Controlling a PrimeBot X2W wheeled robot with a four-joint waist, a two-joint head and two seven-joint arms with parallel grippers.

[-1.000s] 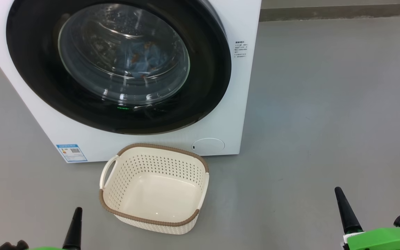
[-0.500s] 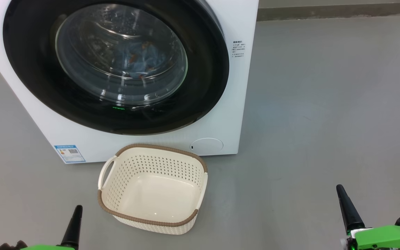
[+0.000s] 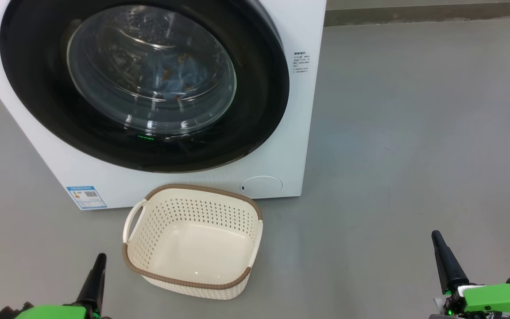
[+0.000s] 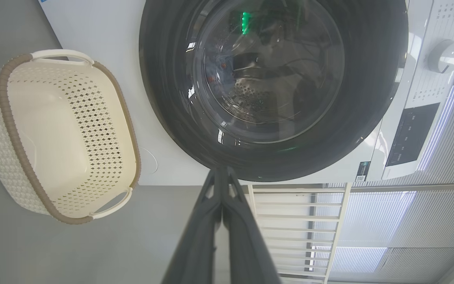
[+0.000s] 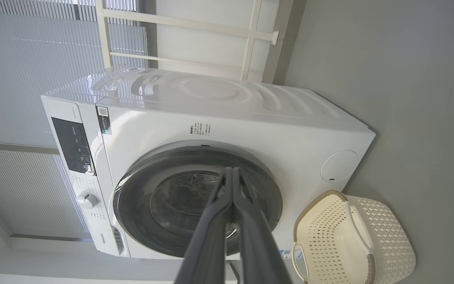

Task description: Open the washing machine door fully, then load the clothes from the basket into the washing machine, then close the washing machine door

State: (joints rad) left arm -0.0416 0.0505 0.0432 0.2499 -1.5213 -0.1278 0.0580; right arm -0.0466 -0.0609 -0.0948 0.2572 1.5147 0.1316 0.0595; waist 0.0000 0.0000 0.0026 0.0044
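The white washing machine (image 3: pixel 290 110) stands on the grey floor with its black-rimmed door (image 3: pixel 38 102) flat against the front. Behind the door glass, light blue clothes (image 3: pixel 184 75) with orange-brown print lie in the drum. In front of the machine sits the cream basket (image 3: pixel 193 283) with a brown rim and a bare bottom. My left gripper (image 3: pixel 100 258) is at the lower left and my right gripper (image 3: pixel 435 235) at the lower right, both shut on nothing. In the wrist views the left gripper (image 4: pixel 222 170) and right gripper (image 5: pixel 231 170) point at the door (image 4: pixel 164 79) (image 5: pixel 132 205).
A round service flap (image 3: pixel 261 186) and a blue label sticker (image 3: pixel 86 196) sit low on the machine's front. A white rack (image 4: pixel 298 221) stands beside the machine before a ribbed wall. Open grey floor (image 3: pixel 414 133) lies to the right.
The head view has drifted, sliding the machine and basket slightly left. The left gripper now shows higher in that view and the right gripper slightly higher. Both stay shut.
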